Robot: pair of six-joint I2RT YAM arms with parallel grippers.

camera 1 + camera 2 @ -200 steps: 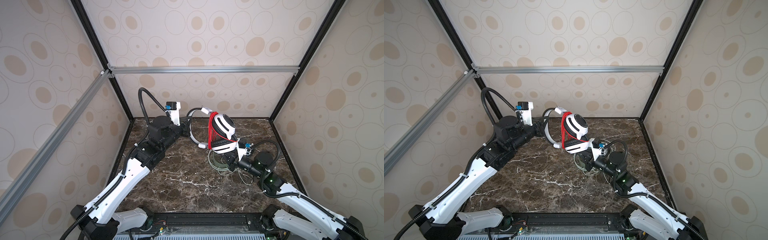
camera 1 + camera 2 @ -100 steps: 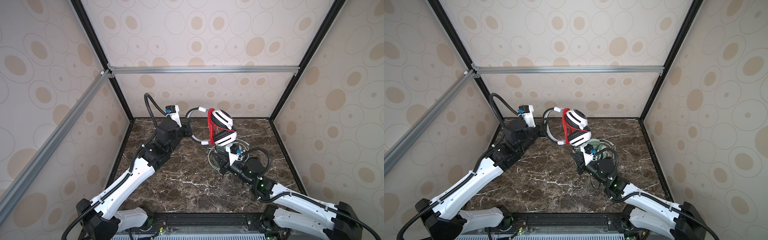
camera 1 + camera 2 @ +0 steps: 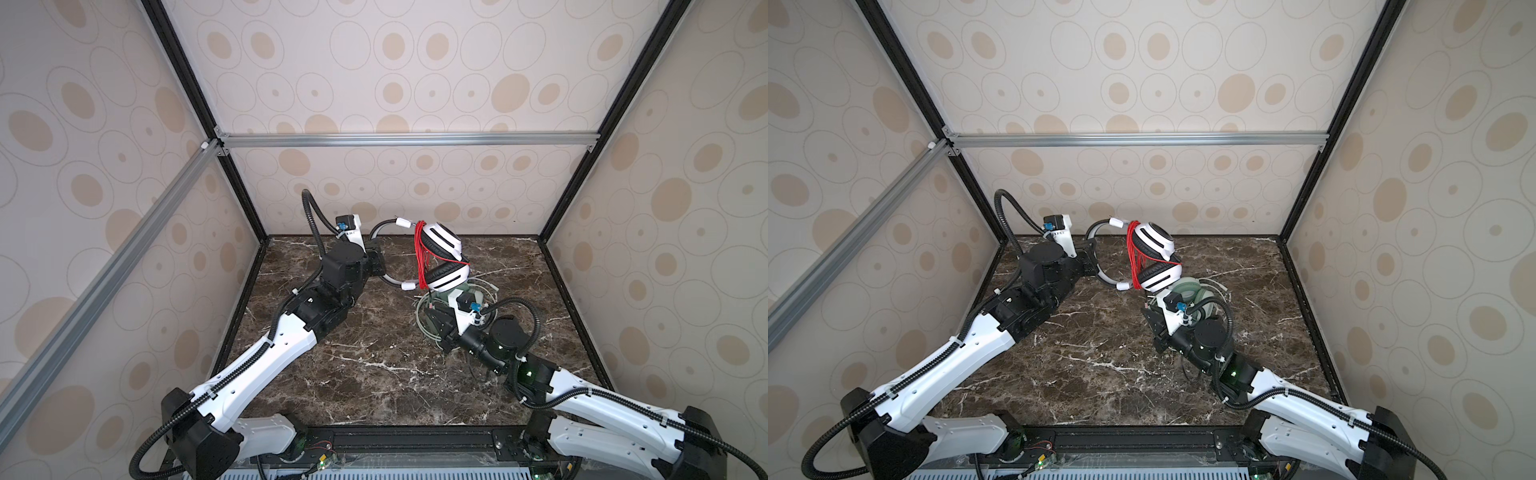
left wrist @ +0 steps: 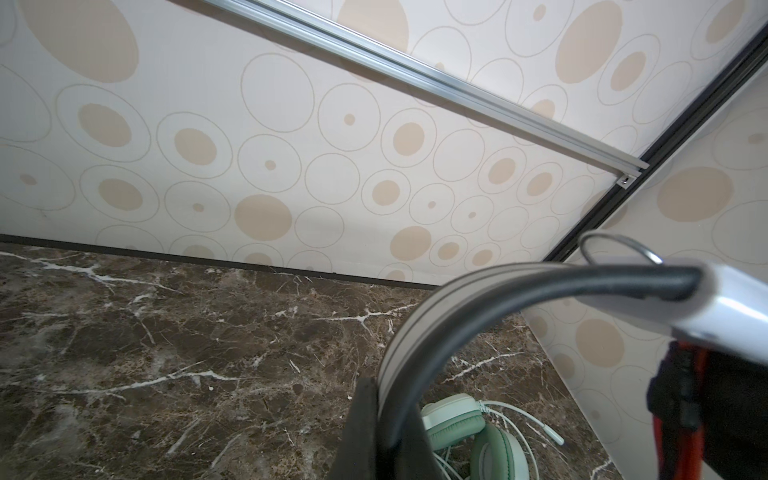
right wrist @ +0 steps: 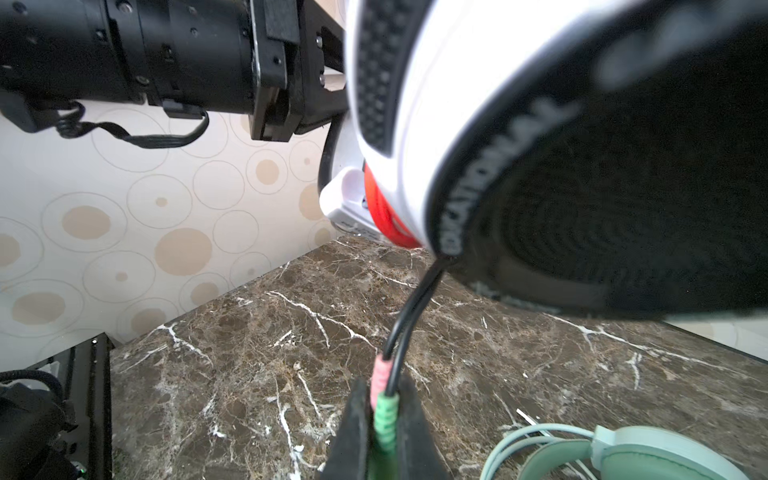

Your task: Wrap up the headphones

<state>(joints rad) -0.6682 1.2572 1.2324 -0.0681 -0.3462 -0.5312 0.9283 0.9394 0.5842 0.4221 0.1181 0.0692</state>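
The white headphones with black ear pads hang above the marble floor, and their red cord is wound in loops round the cups. My left gripper is shut on the headband. Just below the cups, my right gripper is shut on the pink and green plugs at the cord's end. The mint-green headphones lie on the floor under them.
The mint-green cord lies in loose coils on the floor by the mint-green headphones. The marble floor is walled by patterned panels and black frame posts. The back wall stands close behind the white headset.
The left arm has sunk lower, still holding the headband. My right gripper has shifted leftward under the ear cups with the plugs, and the headset has tilted slightly.
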